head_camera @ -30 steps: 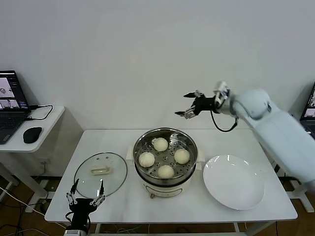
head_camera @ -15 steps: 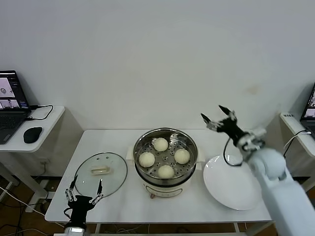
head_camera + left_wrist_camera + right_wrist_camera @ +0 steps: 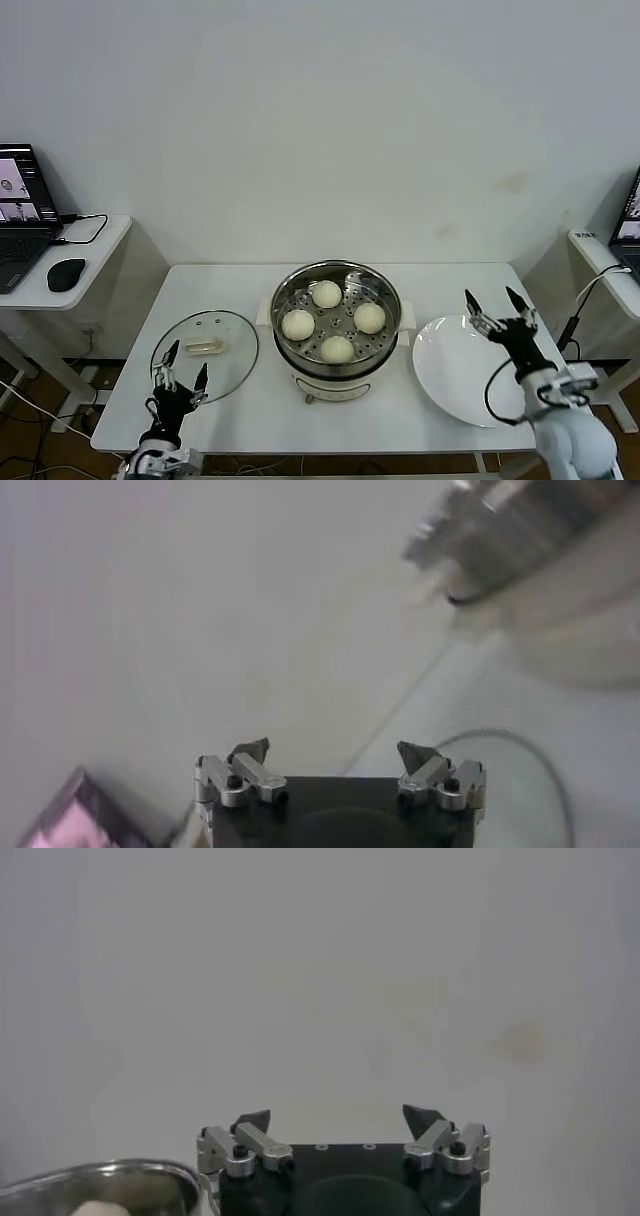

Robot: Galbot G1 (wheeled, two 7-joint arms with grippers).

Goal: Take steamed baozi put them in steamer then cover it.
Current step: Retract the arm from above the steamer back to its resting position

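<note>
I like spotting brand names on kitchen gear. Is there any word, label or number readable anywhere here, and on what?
None can be read.
Steamer: no label visible.
Cover: no lettering visible.
Plate: plain white.
Laptop screen: shows windows, too small to read.

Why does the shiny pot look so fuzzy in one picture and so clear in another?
In the left wrist view the steamer sits off in a corner, and the camera is moving, so it is smeared. In the head view the steamer is sharp, with bright glints on its steel rim and each baozi crisp. In the right wrist view only a soft-edged bit of its rim shows.
</note>
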